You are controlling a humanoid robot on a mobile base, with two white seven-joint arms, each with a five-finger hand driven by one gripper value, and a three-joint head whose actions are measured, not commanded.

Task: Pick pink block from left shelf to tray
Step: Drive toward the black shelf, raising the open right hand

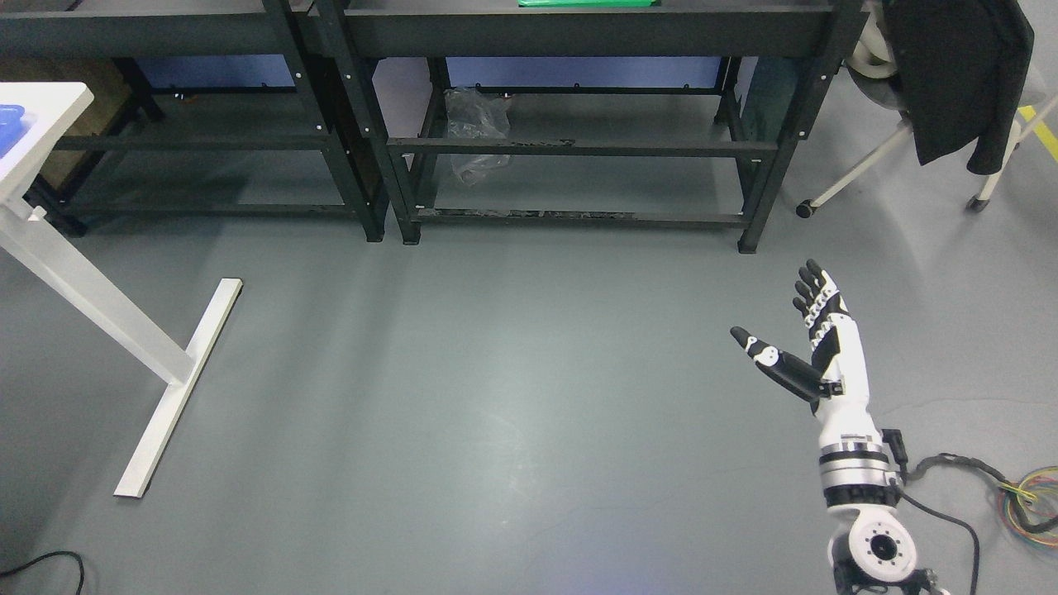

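Right hand (814, 347) raised open over bare grey floor (496, 397), holding nothing; no pink block can be made out in this view.

The right arm comes in from the lower right, fingers (814, 293) straight and pointing away, thumb (773, 364) splayed out to the left, with a coil of coloured cables (1033, 504) lying on the floor just to its right. Far off to the hand's left stands a white table (41, 116) with a blue tray (12, 124) at its edge. Beyond the hand, two black shelves stand side by side: the right shelf (579, 149) ahead of it, holding crumpled clear plastic (475, 124) low down and a green object (588, 3) on top, and the left shelf (182, 140) further left. A chair (950, 74) draped with a dark garment stands beyond and right of the hand.
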